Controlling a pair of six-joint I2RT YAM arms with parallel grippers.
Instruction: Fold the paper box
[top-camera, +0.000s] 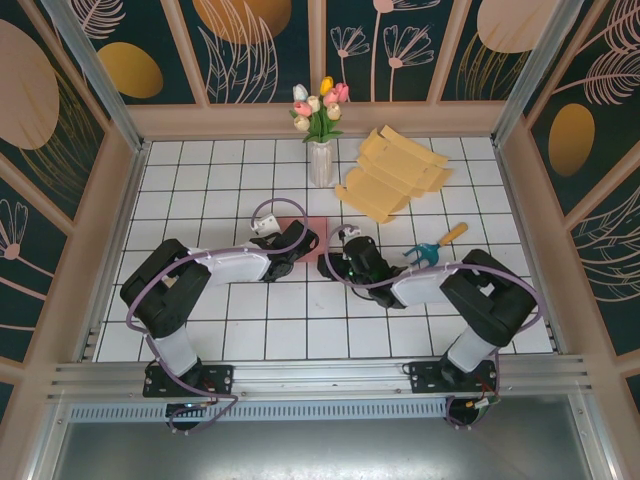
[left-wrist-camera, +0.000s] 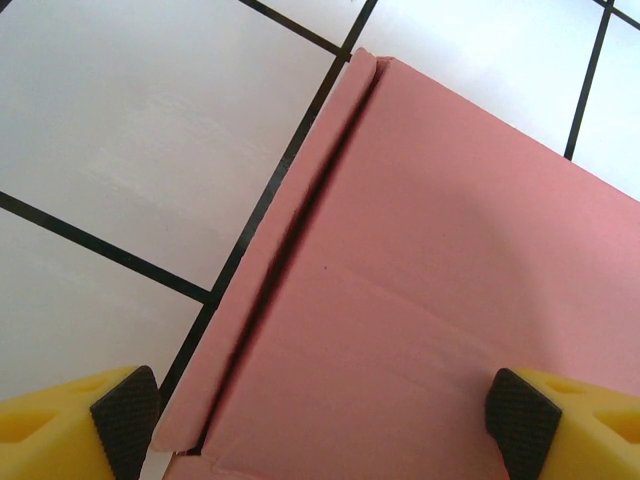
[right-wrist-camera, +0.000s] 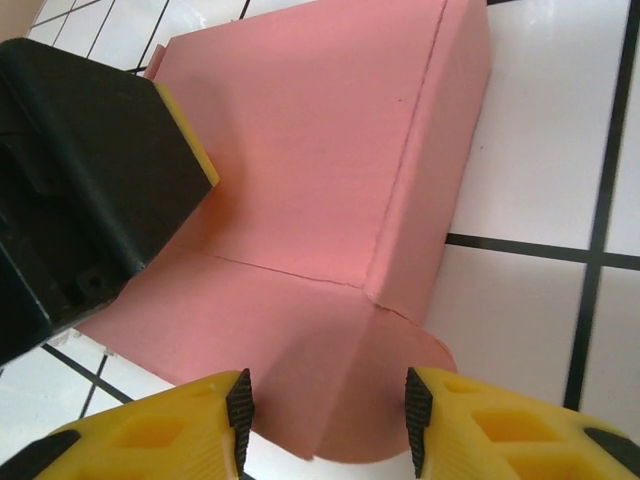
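Box (right-wrist-camera: 320, 170), matte pink creased card with rounded flap (right-wrist-camera: 345, 385), is straddled by wide-open left gripper (left-wrist-camera: 322, 420); right gripper (right-wrist-camera: 327, 412) half-open, nothing pinched.

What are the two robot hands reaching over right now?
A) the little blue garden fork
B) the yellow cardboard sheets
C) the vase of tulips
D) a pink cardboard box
D: the left hand and the right hand both hover over the pink box, fingers apart.
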